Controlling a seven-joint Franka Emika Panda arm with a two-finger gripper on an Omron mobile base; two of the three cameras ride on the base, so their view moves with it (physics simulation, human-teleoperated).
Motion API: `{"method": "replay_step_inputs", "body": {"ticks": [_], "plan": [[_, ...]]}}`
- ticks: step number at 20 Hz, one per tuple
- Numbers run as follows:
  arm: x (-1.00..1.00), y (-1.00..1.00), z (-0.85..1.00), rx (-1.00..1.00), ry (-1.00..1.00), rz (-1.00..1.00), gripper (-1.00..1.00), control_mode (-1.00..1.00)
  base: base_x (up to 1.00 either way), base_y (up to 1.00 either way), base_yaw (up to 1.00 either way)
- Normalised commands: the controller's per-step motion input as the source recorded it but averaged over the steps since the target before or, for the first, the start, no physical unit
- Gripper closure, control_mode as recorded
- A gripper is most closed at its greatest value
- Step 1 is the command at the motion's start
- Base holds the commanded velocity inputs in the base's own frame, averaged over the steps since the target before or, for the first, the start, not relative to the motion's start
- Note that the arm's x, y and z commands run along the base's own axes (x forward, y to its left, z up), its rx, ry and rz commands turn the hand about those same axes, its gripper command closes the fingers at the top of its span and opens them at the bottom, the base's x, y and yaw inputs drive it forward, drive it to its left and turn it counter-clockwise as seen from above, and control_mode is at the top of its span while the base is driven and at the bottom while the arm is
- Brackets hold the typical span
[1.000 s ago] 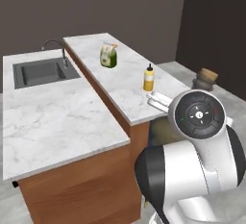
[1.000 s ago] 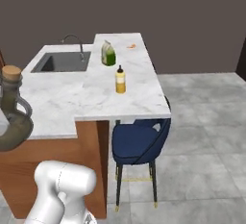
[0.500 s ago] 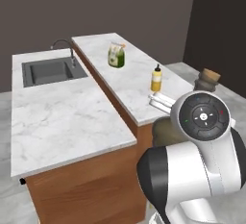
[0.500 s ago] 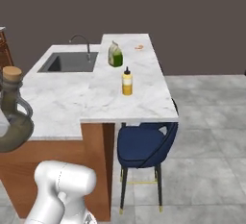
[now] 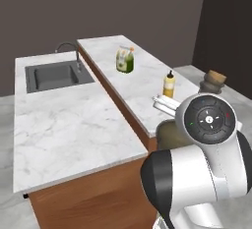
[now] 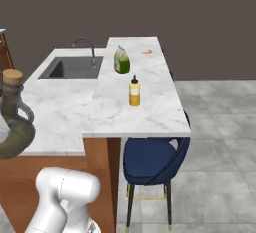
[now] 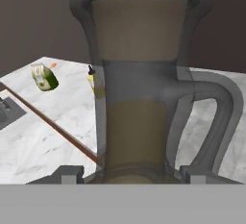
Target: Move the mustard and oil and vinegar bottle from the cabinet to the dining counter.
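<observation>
The gripper (image 7: 129,174) clasped the dark olive glass flask with cork stopper (image 7: 139,74) at frame centre; the small yellow mustard bottle (image 6: 134,91) stood mid-frame on the white marble worktop (image 6: 150,107).

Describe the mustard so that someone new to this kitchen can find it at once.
Look at the long white marble dining counter with the blue stool under its end. The mustard stands upright near the middle of that slab, closer to the stool end than the green-and-white pouch. It is the small yellow squeeze bottle with a dark pointed cap.
</observation>
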Motion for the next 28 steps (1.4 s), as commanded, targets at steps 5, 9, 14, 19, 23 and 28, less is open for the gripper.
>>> {"method": "replay_step_inputs", "body": {"ticks": [5,9,14,19,23,28], "plan": [[0.0,0.0,0.0,0.0,0.0,0.0,1.0,1.0,0.26,-0.37,0.25],[0.0,0.0,0.0,0.0,0.0,0.0,1.0,1.0,0.43,-0.43,0.2],[0.0,0.0,0.0,0.0,0.0,0.0,1.0,1.0,0.5,-0.41,0.18],[0.0,0.0,0.0,0.0,0.0,0.0,1.0,1.0,0.58,-0.38,0.18],[0.0,0.0,0.0,0.0,0.0,0.0,1.0,1.0,-0.09,-0.39,0.23],[0.0,0.0,0.0,0.0,0.0,0.0,1.0,1.0,0.08,-0.59,0.15]]}}
